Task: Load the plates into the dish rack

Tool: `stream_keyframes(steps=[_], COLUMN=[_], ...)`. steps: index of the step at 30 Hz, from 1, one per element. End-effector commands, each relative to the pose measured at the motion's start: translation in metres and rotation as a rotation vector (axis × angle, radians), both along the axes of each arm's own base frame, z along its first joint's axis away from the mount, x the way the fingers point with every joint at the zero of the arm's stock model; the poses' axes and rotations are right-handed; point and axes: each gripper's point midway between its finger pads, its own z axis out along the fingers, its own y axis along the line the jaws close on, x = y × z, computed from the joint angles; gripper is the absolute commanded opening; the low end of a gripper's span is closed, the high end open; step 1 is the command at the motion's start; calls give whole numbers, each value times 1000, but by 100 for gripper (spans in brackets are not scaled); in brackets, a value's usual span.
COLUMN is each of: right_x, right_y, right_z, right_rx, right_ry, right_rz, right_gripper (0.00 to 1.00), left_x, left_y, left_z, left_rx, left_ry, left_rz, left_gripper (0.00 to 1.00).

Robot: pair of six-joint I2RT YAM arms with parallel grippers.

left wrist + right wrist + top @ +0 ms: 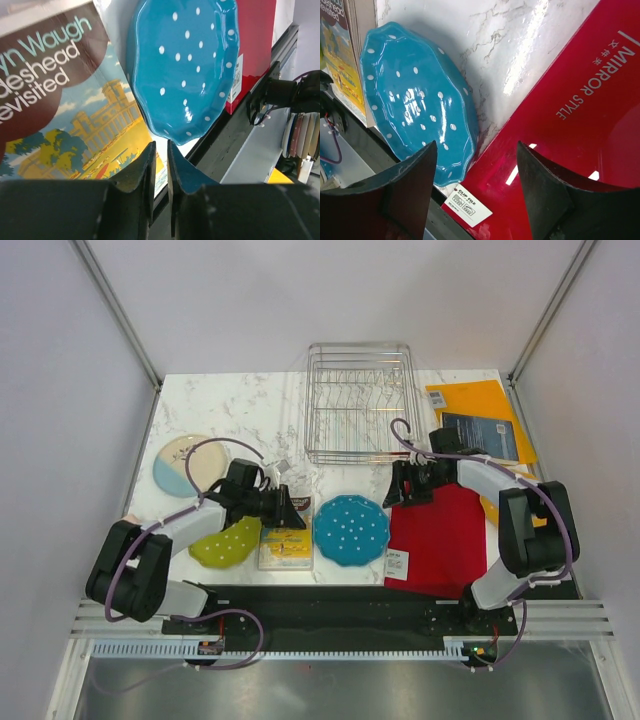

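The silver wire dish rack [360,405] stands at the back centre, with no plate in it. A teal dotted plate [351,529] lies flat at the front centre; it also shows in the left wrist view [185,70] and the right wrist view [415,110]. A lime green plate [225,543] lies under my left arm. A cream-and-pale-blue plate [190,465] lies at the left. My left gripper [298,512] [160,145] is shut and empty above the book, left of the teal plate. My right gripper [405,495] [477,145] is open and empty over the red folder's edge. No orange-yellow plate shows clearly.
An illustrated book [285,545] [75,125] lies between the green and teal plates. A red folder [440,535] [580,115] lies right of the teal plate. An orange folder with a dark booklet [480,420] lies at the back right, beside the rack.
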Motion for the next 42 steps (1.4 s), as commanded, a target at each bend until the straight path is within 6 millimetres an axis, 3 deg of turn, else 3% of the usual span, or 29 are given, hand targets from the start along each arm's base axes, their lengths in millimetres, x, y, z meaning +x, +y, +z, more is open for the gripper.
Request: stream_keyframes(steps=[1,5,10,17,18,20,32,35,36,37,42], right_x=[5,19,35,20,20,15,-16,-22,-26,-28,-36], right_y=[14,29,40,34,32,30,35,39,43,44,50], right_z=[-1,1,-19,-51,-52,-56,-51,-51,-50,-50,-23], right_rx=[73,43,-19,-124,-132,-132,-112,-70,-40,-31,51], right_ry=[-62,-164,-177,-98,-97,-82,-59,-42,-30,-24,-73], right_rz=[69,161,225,307,308,323,414,431,436,434,448], right_gripper=[71,70,65,59,51,46,40,20,8,2,0], left_x=[-13,-14,-8,0,0,1,10,15,17,19,33], left_y=[-13,-13,-15,-13,-13,-13,-11,-9,-6,-5,2], left_z=[1,-3,3,7,7,6,11,13,14,16,24], left_rx=[-62,-47,-48,-17,-16,-13,8,18,25,26,26], left_ry=[54,52,37,5,1,-3,-57,-85,-86,-95,-129], left_rz=[-19,-7,-12,-15,-16,-15,-32,-33,-26,-26,-24], left_gripper=[24,28,29,30,30,31,32,34,34,34,38])
